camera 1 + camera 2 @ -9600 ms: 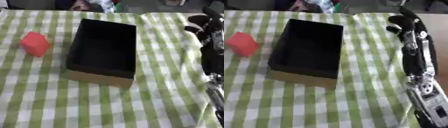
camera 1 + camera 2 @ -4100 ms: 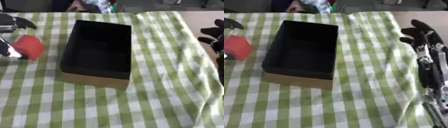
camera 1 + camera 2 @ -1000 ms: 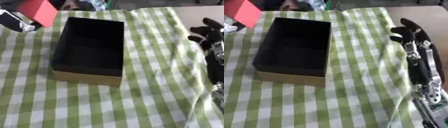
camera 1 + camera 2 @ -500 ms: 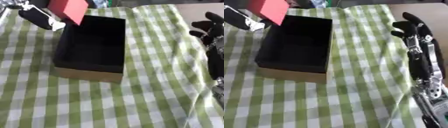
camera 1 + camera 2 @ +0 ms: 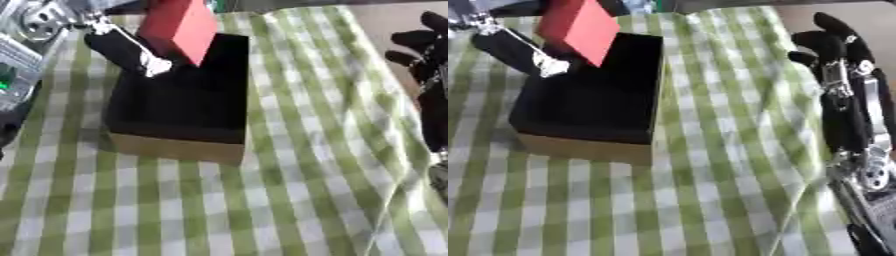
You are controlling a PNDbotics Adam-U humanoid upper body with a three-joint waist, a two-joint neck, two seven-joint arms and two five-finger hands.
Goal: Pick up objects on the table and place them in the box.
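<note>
Overhead in the left eye view, the left hand point(image 5: 122, 47) comes in from the far left and holds a red block point(image 5: 179, 27) tilted in the air above the far end of the box point(image 5: 179, 107). Its black fingers are pressed against the block's left side, gripping it. That box is an open cardboard one with a black inside and a tan near wall, standing on a desk covered by a green and white checked cloth point(image 5: 297, 165). At the right edge the right hand point(image 5: 424, 47) shows only in part.

Next, the right eye view shows the right hand point(image 5: 833, 47) whole, raised over the right side of the desk, well apart from the box, fingers relaxed and holding nothing.
</note>
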